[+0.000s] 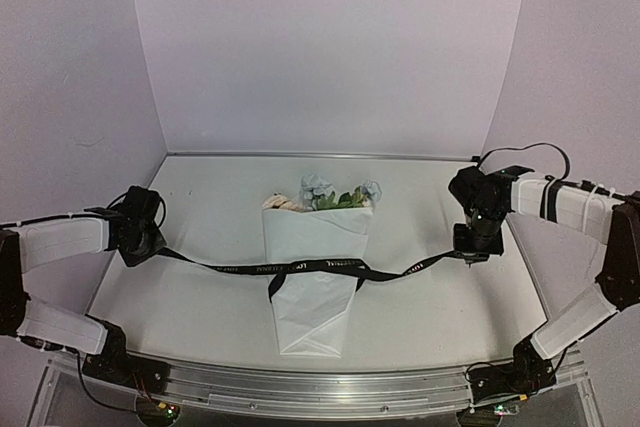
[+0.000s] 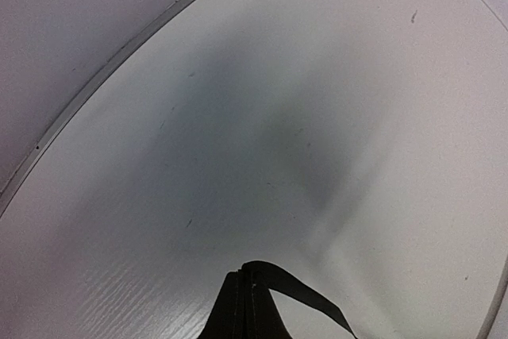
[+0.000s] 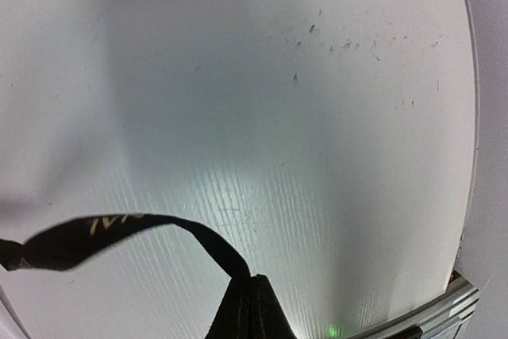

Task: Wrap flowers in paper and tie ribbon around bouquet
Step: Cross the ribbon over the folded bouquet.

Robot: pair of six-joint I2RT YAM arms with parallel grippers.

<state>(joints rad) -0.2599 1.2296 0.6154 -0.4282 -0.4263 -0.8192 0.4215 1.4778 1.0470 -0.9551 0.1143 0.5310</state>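
Note:
The bouquet [image 1: 315, 277] lies in the middle of the table, a white paper [image 1: 312, 302] cone with its narrow end toward me. Cream-pink and pale blue flowers [image 1: 320, 192] with green leaves poke out of its wide far end. The black ribbon [image 1: 310, 267] with pale lettering crosses the cone's middle, crossed over itself there, and is stretched out to both sides. My left gripper [image 1: 155, 247] is shut on the ribbon's [image 2: 309, 295] left end. My right gripper [image 1: 470, 255] is shut on the ribbon's [image 3: 119, 232] right end. Both pairs of fingers are pressed together over it.
The white table [image 1: 200, 307] is enclosed by pale purple walls at the back and sides. A metal rail [image 1: 320, 382] runs along the near edge between the two arm bases. A seam [image 2: 111, 65] marks where the table meets the left wall.

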